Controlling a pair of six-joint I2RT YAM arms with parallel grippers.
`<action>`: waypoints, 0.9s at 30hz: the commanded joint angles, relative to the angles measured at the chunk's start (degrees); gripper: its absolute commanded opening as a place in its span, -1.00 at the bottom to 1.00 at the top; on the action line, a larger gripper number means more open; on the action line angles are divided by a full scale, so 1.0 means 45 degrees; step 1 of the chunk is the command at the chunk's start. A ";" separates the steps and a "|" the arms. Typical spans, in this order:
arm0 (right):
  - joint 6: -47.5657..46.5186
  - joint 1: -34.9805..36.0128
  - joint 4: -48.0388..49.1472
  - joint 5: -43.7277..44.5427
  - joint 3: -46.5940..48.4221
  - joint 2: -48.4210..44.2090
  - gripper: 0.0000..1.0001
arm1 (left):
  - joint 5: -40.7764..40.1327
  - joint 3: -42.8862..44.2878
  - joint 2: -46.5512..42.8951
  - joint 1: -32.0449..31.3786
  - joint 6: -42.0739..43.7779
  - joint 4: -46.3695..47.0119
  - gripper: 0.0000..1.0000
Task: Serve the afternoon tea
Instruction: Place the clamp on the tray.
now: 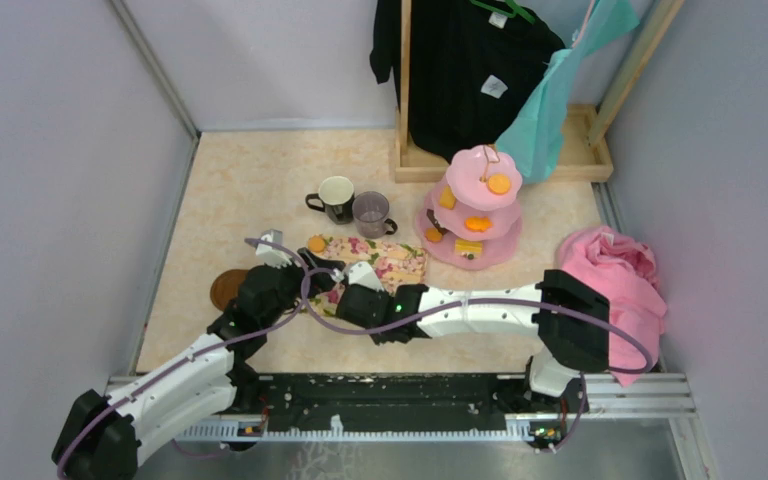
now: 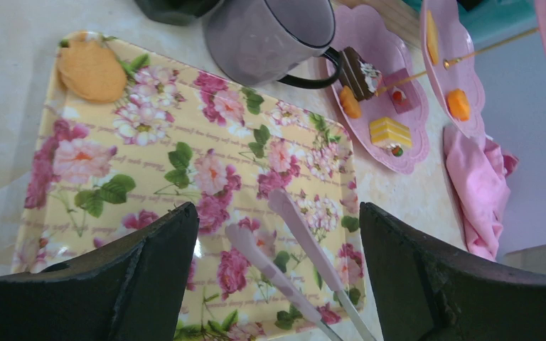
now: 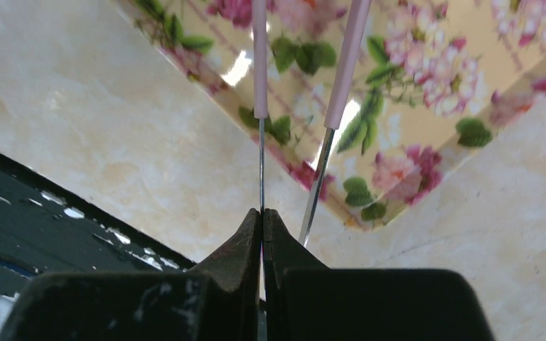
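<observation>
1. Marbled surface carries tray; stand, black mug and smoky mug sit just beyond.
2. Left fingers are spread wide either side of tongs.
3. Right fingers pinch one tong arm.

Floral tray, pink tongs

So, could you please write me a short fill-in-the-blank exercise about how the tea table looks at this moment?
1. The left gripper hovers over the flower-patterned tray with its jaws ____.
2. The right gripper is ____ on one thin metal arm of the pink-tipped tongs.
3. A single round orange snack lies in a ____ of the tray.
4. The smoky translucent mug stands between the black mug and the pink stand, which has ____ tiers.

Missing words: open; shut; corner; three.
</observation>
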 commanded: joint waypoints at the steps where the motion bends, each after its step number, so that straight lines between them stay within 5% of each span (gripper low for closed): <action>1: -0.3054 -0.0776 0.1815 -0.1146 0.1404 0.0289 -1.00 | -0.1417 -0.0385 -0.0450 -0.0045 -0.0820 -0.0471 0.78; 10: -0.5517 -0.1745 0.1962 -0.1748 0.3720 0.2991 -1.00 | -0.1718 -0.0440 -0.0013 -0.0046 -0.1148 -0.0442 0.77; 27: -0.7172 -0.3284 0.4754 -0.2523 0.2506 0.3671 -1.00 | -0.2200 -0.0602 0.0697 -0.0039 -0.1334 -0.0183 0.69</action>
